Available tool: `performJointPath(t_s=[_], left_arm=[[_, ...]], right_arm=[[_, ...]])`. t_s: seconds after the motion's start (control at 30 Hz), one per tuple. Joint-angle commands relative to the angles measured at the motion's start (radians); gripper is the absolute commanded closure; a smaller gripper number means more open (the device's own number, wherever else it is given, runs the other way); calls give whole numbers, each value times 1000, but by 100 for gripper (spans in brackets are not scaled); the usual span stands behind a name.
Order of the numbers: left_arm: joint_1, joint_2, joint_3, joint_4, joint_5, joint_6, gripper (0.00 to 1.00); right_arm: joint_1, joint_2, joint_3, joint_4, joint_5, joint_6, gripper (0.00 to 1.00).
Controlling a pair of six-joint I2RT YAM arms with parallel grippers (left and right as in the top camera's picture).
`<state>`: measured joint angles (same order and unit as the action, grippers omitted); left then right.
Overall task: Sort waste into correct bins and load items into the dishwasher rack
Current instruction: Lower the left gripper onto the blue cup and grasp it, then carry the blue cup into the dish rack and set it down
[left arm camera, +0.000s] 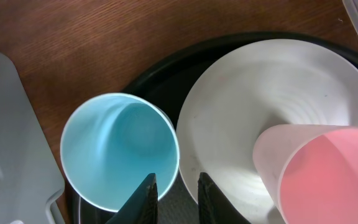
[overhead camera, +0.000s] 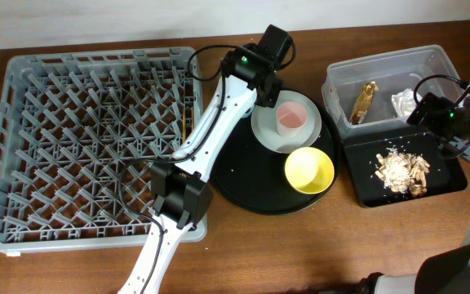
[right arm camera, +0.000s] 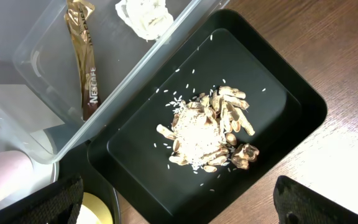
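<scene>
While spreading over the whole left side of the brown wooden table [overhead camera: 55, 273], sits flat: large square grey plastic rack [overhead camera: 88, 139] with lattice floor and rows of upright pegs. Next in size, just right of it, large round black tray [overhead camera: 247, 188], bearing a pale grey round plate [overhead camera: 266, 135], a yellow bowl [overhead camera: 309, 170] and a small light-blue cup [left arm camera: 120, 149]. Farther right, clear plastic rectangular tub [overhead camera: 386, 73], and right beside it on the near side a shallow black rectangular tray [overhead camera: 361, 175]. Over the round tray, left gripper [left arm camera: 178, 186], partly open above the light-blue cup's rim, not yet gripping it; cup upright on the round tray just beside the plate, hidden under the arm from overhead. Above the shallow tray, right gripper [right arm camera: 179, 193], jaws spread wide, holding nothing. On the plate, small pink cup [overhead camera: 292, 118], upright. In the shallow tray, heap of beige-brown food scraps [overhead camera: 402, 170]. In the tub, shiny gold-brown crinkled wrapper [overhead camera: 364, 102] and small crumpled white tissue [overhead camera: 404, 102], apart. Thin wooden chopsticks [overhead camera: 188, 122] lying in the rack near its right edge.
</scene>
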<state>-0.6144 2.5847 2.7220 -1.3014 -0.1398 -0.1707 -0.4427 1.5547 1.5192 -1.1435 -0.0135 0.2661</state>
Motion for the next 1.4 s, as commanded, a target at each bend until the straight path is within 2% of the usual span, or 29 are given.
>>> performJointPath(t_s=[0.0, 0.3, 0.5, 0.6, 0.83, 0.87, 0.93, 1.2, 1.3, 1.37], left_arm=[[-3, -7, 8, -1, -14, 16, 78], [-3, 100, 8, -10, -15, 16, 79], [-2, 98, 10, 2, -88, 16, 94], [-2, 80, 11, 0, -156, 16, 95], [-5, 13, 11, -3, -152, 16, 88], [-6, 12, 11, -5, -152, 16, 88], [-7, 12, 11, -17, -151, 16, 100], [-7, 12, 11, -27, -146, 16, 100], [-4, -10, 14, -27, -94, 16, 100], [10, -50, 36, -27, -8, 16, 100]], right_arm=[[-3, -15, 5, 0, -2, 9, 1], [-3, -15, 5, 0, -2, 9, 1], [-3, -15, 5, 0, -2, 9, 1], [-3, -15, 5, 0, -2, 9, 1], [-3, -15, 5, 0, -2, 9, 1], [-3, -15, 5, 0, -2, 9, 1], [-3, -15, 5, 0, -2, 9, 1], [-3, -15, 5, 0, -2, 9, 1], [-3, -15, 5, 0, -2, 9, 1], [-3, -15, 5, 0, -2, 9, 1]])
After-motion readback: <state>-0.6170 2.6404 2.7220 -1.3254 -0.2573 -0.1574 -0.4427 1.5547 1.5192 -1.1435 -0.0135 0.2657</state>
